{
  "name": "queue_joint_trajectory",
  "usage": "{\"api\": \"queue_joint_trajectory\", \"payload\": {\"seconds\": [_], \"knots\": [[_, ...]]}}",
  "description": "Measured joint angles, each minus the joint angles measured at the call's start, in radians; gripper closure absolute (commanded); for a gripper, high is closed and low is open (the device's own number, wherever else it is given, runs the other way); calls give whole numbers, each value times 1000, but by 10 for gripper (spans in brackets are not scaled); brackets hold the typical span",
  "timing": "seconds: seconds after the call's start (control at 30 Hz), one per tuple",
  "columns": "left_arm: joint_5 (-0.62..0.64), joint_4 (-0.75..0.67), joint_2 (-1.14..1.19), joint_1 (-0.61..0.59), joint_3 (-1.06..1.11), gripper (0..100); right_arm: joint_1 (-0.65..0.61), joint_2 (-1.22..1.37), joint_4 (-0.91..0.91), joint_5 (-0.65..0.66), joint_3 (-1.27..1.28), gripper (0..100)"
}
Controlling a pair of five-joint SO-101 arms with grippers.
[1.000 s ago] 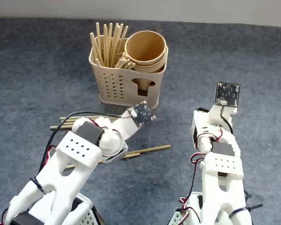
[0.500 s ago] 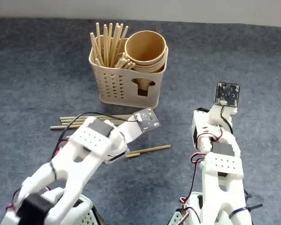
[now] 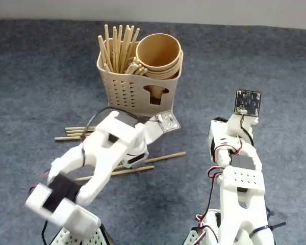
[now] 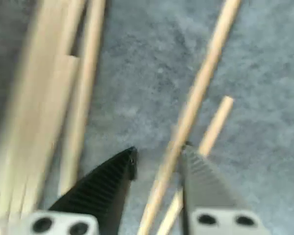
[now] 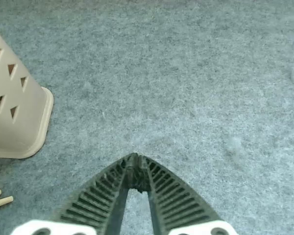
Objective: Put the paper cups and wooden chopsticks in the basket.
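No writing, label, number or sign can be read anywhere in these views.

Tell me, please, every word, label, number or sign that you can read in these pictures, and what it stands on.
None can be read.
The basket, the paper cups and the chopsticks show no print.
The circuit boards at the arms' wrists may carry tiny marks, but they are too small to read.
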Motion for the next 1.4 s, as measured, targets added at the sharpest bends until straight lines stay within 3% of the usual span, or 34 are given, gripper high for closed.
{"api": "queue_joint_trajectory", "payload": {"seconds": [0.33, 0.67, 1.13, 1.4], "knots": [[-2, 44, 89, 12, -64, 998, 0, 0, 0, 0, 0, 988], [-2, 46, 74, 12, -52, 995, 0, 0, 0, 0, 0, 988], [89, 43, -459, 3, 209, 995, 0, 0, 0, 0, 0, 988], [172, 38, -732, 0, 235, 995, 0, 0, 0, 0, 0, 988]]}}
